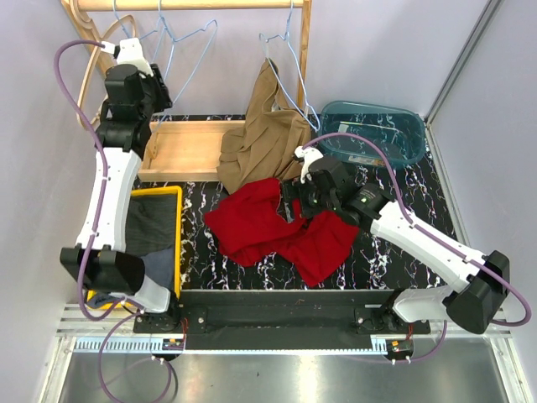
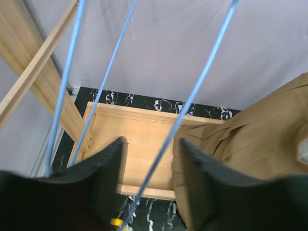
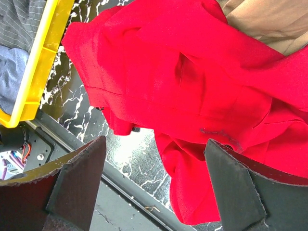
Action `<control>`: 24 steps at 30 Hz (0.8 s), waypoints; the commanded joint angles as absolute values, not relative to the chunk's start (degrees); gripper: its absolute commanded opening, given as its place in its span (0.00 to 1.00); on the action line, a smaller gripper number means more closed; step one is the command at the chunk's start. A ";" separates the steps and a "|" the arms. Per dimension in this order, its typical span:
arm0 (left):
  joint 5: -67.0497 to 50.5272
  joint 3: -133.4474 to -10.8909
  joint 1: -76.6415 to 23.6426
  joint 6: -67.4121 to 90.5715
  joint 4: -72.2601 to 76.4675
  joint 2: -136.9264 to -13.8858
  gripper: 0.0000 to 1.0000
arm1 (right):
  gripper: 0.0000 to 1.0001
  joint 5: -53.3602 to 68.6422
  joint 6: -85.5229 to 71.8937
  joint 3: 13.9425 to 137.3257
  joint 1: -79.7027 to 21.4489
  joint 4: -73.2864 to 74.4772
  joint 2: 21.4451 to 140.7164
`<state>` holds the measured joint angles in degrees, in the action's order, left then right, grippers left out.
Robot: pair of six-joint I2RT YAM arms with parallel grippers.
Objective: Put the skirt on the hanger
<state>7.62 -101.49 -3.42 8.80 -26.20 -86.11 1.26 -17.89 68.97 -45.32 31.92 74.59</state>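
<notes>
1. Skirt [image 1: 268, 227] [image 3: 192, 82], red and crumpled, lies in a heap on the black marbled table [image 1: 394, 193], near the middle and not on any hanger.
2. Its far edge touches the foot of a tan garment [image 1: 264, 134] [image 2: 269, 134], which hangs from a wire hanger at the far side.
3. The right gripper [image 1: 295, 200] [image 3: 155, 142] is held well above the skirt's right half. Its fingers [image 3: 82, 168] are spread wide with only red cloth below them and nothing held.
4. A yellow bin [image 1: 178, 243] [image 3: 38, 62] with dark and grey cloth inside stands to the left of the skirt, at the near left of the table.
5. A shallow wooden tray [image 1: 180, 151] [image 2: 144, 125] lies at the far left, beside the tan garment.
6. A teal basin [image 1: 373, 134] stands at the far right.
7. The left gripper [image 1: 155, 88] [image 2: 153, 142] is raised high at the far left, up among the wires of a blue hanger [image 1: 180, 42] [image 2: 192, 96] that hangs from the wooden rail [image 1: 193, 5].
8. One blue wire runs through the gap between its fingers [image 2: 110, 168]. The jaws stand partly apart, wider than the wire, and no grip on it shows.
</notes>
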 commanded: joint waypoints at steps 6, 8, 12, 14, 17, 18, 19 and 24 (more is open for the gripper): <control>-1.67 -108.81 -0.44 8.26 -21.36 -92.81 0.09 | 0.90 1.85 -18.98 69.87 -45.35 29.88 75.23; -2.98 -108.37 -0.35 7.82 -20.92 -92.20 0.03 | 0.90 1.50 -19.16 69.79 -45.35 30.06 75.41; -6.85 -107.67 -0.35 5.89 -20.48 -89.92 0.00 | 0.90 1.67 -19.25 70.05 -45.26 29.97 75.76; -8.51 -107.23 -0.35 5.28 -20.39 -88.34 0.00 | 0.90 1.67 -19.25 70.22 -45.35 30.06 76.02; -10.89 -107.14 -0.35 3.87 -20.48 -86.23 0.00 | 0.89 1.67 -19.51 70.40 -45.26 30.06 75.94; -11.59 -107.05 -0.35 3.52 -20.65 -85.70 0.00 | 0.89 1.58 -19.60 70.40 -45.26 30.06 75.85; -12.21 -106.96 -0.35 3.43 -20.83 -84.56 0.00 | 0.89 1.50 -19.69 70.31 -45.18 29.97 75.68; -18.10 -103.99 -0.35 3.60 -21.97 -79.12 0.00 | 0.91 0.35 -19.60 70.31 -45.26 30.23 73.83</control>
